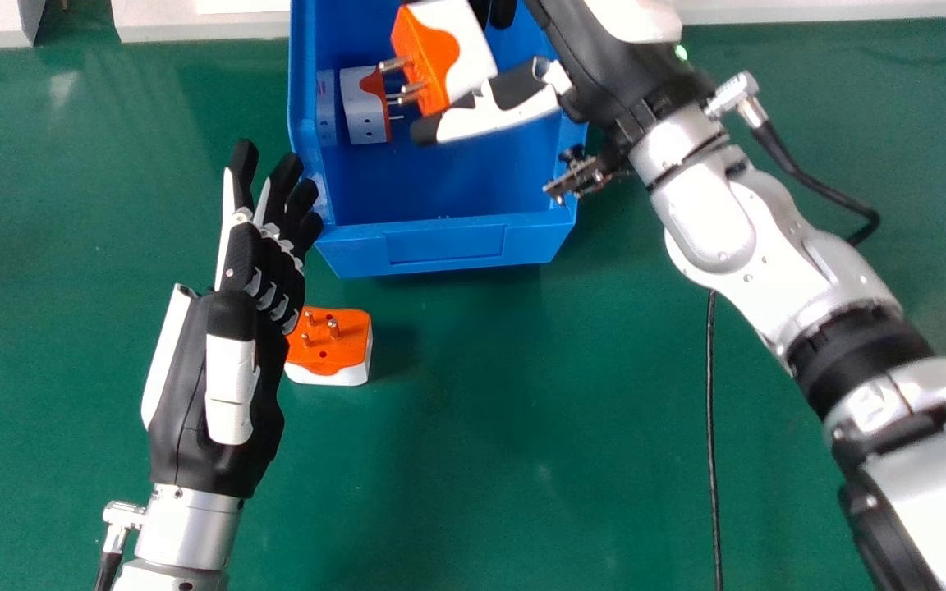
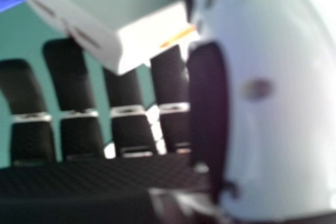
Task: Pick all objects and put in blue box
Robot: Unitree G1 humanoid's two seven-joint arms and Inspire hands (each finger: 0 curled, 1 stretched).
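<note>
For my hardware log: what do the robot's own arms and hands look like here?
The left hand and right hand are black with white panels and black fingertips. The forearms are silver with rounded segments; the right has a black band. Each wrist has a metal connector with a black cable.

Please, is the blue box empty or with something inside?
The blue box is not empty: an orange-and-white adapter sits inside by its left wall; the right hand holds another adapter over it.
</note>
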